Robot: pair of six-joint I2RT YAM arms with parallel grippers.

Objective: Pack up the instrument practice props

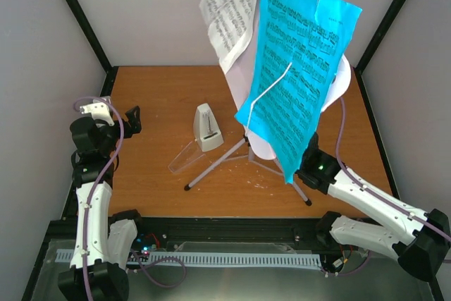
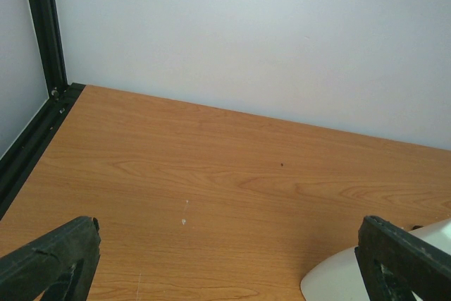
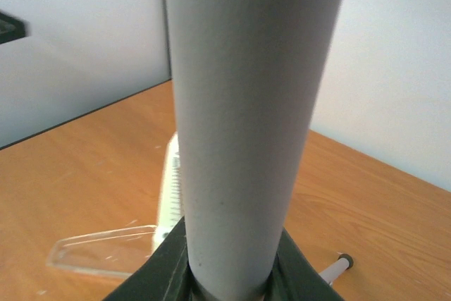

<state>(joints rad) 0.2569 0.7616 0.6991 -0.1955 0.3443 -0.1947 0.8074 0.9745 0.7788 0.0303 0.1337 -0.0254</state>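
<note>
The white perforated music stand on thin tripod legs (image 1: 262, 147) stands upright at mid-counter. It carries a bright blue sheet-music page (image 1: 296, 68) in front and a white printed page (image 1: 227, 5) behind and to its left, both leaning on the stand's face. The right claw (image 3: 229, 280) is closed round the stand's pale pole low down, probably to steady or lift it for packing.

Just left of the legs sits the small white pyramid-shaped metronome (image 1: 208, 127). Its clear plastic cover (image 1: 184, 160) is off and lies flat on the wooden counter (image 1: 155, 89) beside it.

The left claw (image 1: 132, 119) hangs wide apart and empty, well to the left.

By count: one stand with two legs showing, two pages, one metronome, one cover.
</note>
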